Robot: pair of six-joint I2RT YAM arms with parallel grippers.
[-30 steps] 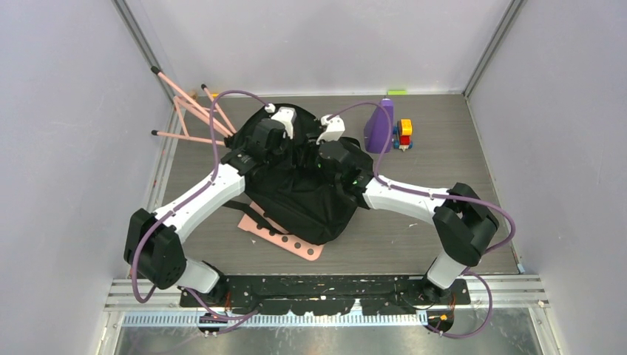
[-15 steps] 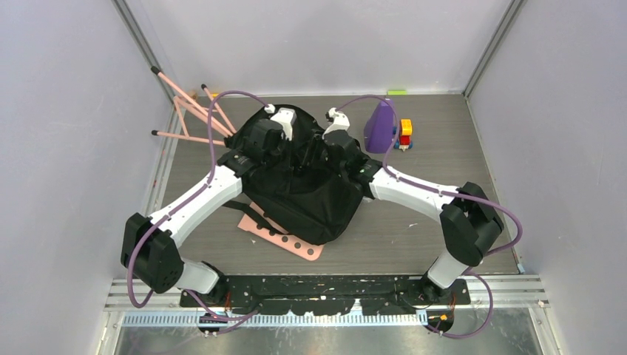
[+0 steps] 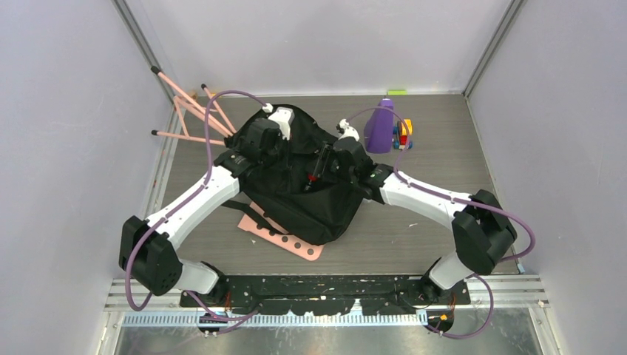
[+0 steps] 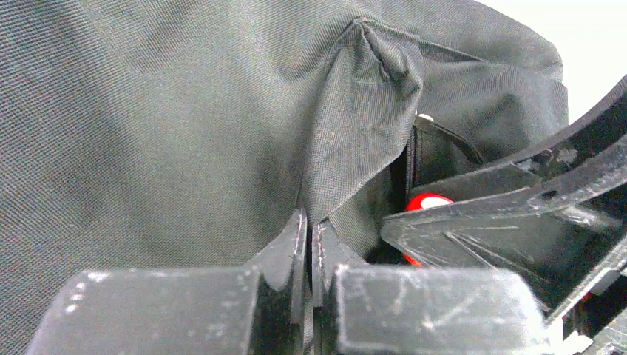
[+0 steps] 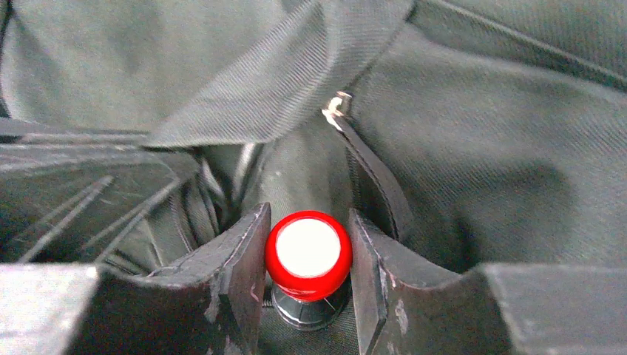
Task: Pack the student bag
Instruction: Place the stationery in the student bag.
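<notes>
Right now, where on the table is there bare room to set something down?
Bare table right of the toy blocks, and in front between the pink board and the right arm. Crowded: pink sticks far left, student bag in the middle.

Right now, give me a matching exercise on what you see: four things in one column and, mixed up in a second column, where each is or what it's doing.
Column one
1. left claw
2. right claw
3. pink board
4. purple cone

Column two
A. standing beside the toy blocks
B. pinching a fold of the bag
C. gripping a red-capped tube
D. lying partly under the bag

Pairs: 1-B, 2-C, 3-D, 4-A
</notes>
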